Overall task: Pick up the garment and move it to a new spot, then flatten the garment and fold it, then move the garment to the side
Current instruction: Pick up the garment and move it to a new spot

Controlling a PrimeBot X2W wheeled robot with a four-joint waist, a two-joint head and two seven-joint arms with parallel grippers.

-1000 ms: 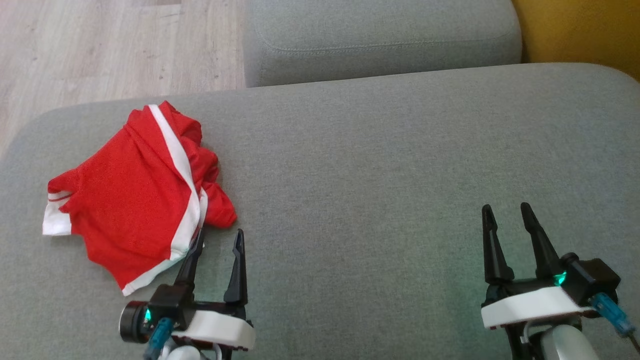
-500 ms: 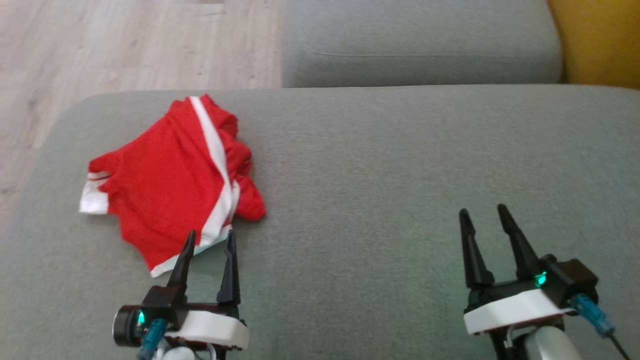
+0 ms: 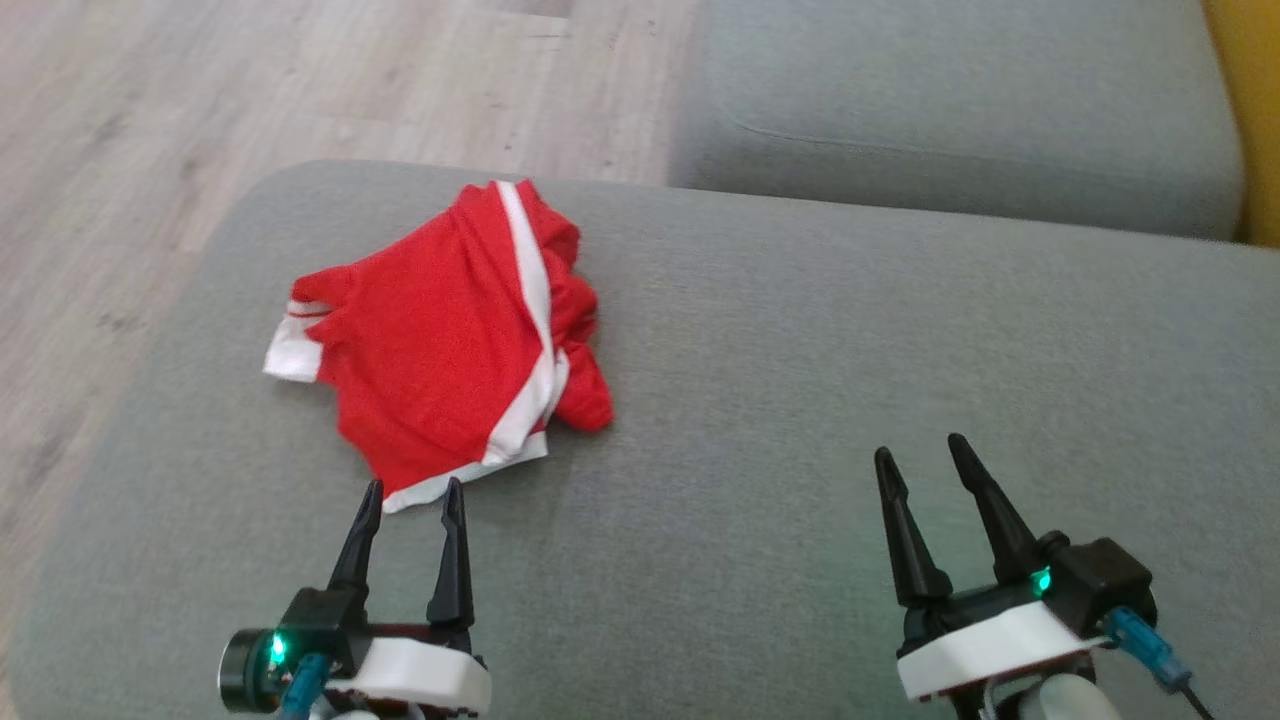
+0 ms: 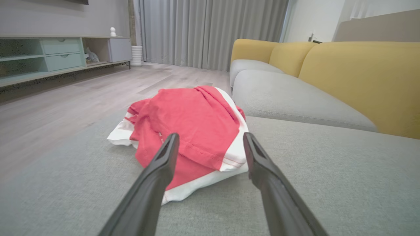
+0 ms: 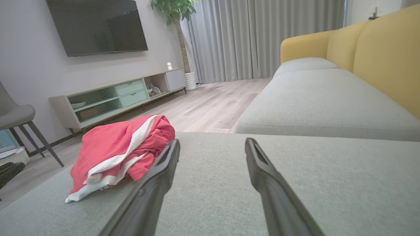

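Red garment point(image 3: 450, 330) with white bands, crumpled, at centre-left of the head view, on the grey cushion point(image 3: 800, 400) near its far left corner. Left gripper point(image 3: 412, 488) at lower left, fingers spread wide, nothing held, tips just beside the garment's near white hem; contact not clear. Right gripper point(image 3: 918, 448) at lower right, likewise wide and empty, over bare cushion, well apart from the garment. Wood floor point(image 3: 150, 120) across the upper left. Second grey cushion point(image 3: 950, 130) at upper right.
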